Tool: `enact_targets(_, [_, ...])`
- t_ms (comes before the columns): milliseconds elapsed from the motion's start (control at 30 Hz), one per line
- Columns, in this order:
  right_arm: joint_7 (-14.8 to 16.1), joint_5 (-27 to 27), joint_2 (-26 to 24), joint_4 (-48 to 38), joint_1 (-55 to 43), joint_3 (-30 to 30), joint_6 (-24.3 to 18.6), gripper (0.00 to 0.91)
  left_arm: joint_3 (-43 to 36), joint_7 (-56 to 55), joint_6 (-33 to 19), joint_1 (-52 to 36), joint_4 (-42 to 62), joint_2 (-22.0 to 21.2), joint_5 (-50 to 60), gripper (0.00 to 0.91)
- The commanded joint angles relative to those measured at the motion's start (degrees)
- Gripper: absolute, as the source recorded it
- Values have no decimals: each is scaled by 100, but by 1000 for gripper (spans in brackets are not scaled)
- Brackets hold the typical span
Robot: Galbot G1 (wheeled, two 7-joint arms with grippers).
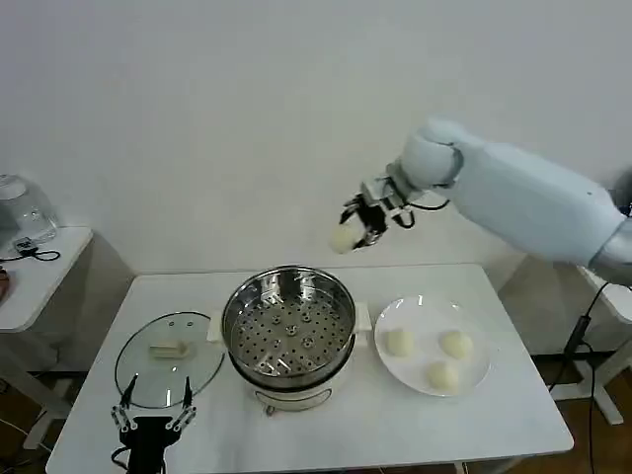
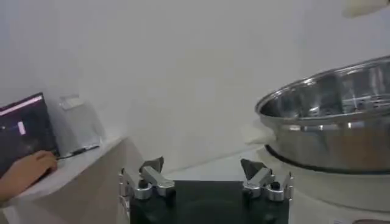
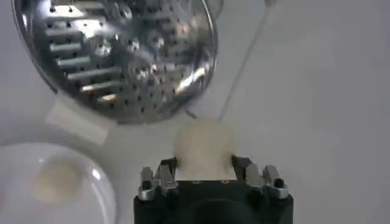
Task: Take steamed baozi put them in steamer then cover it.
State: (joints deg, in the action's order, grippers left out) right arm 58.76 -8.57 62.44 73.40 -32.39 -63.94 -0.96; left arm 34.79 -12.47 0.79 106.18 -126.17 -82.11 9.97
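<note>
My right gripper [image 1: 348, 233] hangs high in the air behind and to the right of the steamer [image 1: 288, 331], shut on one cream-white baozi [image 1: 342, 238]. The same baozi [image 3: 204, 146] sits between the right gripper's [image 3: 205, 163] fingers, with the steamer's perforated tray [image 3: 116, 55] below. Three baozi [image 1: 399, 342] [image 1: 455, 344] [image 1: 443, 375] lie on the white plate [image 1: 478, 380] right of the steamer. The glass cover [image 1: 170, 357] with its cream handle lies flat on the table left of the steamer. My left gripper [image 1: 154, 407] stands open at the table's front left, just before the cover.
The white table [image 1: 395, 434] carries everything; bare room lies along its front edge. A side table [image 1: 39, 272] with a small appliance stands at the far left. In the left wrist view a person's hand [image 2: 24, 171] rests near a laptop [image 2: 24, 131] on that side table.
</note>
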Motion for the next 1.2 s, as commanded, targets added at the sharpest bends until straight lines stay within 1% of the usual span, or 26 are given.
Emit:
enact_targets(33, [-156,-176,610,109,-153,-439,-525,635,23,6,2,1,-7,-6,-23,907])
enact_targets(133, [-245,155,763,10,-18,-604,-866,635,29,6,0,8,-19,-21,-24,907])
enact_targets(267, [-337,613,913,-201,216,-642,-1193,635,43,4,-8,11,-3,-54,-23,907])
enact_targets(400, [-398,980,967,-327,490,-730,-1377,635,45,-11,-12,30,8,-73,-25,907])
enact_targets(433, [-440,1055,972,-355,539,-737,-1434,635,46,-13,-12,33,6,-73,-29,907])
enact_targets(500, [-563,1453,1049,-543,661,-731,-1692,635,56,-12,-11,22,5,-77,-42,907])
enact_targets(533, [-616,1499,1078,-605,703,-718,-1759,635,59,-14,-9,18,3,-79,-47,907])
enact_targets(633, [-771,1892,1244,-1012,862,-589,-2107,635,59,-10,-8,-13,-14,-96,-59,907])
enact_targets(767, [-955,2141,1456,-1554,1003,-401,-2376,635,50,-8,-8,-5,-34,-102,-61,907])
enact_targets(833, [-982,2220,1532,-1716,1029,-352,-2449,645,55,-11,-11,0,-28,-100,-64,907])
enact_targets(967, [-1025,2332,1644,-1919,1069,-328,-2560,645,68,-13,-13,-1,-30,-98,-78,907])
enact_targets(1133, [-1187,2353,1775,-2074,1161,-263,-2722,645,50,-13,-12,-18,-54,-110,-77,907])
enact_targets(1167, [-1223,2374,1798,-2091,1176,-260,-2752,675,43,-13,-12,-19,-55,-111,-74,907])
enact_targets(1200, [-1224,2386,1812,-2108,1202,-249,-2773,816,38,-15,-12,-15,-58,-112,-74,907])
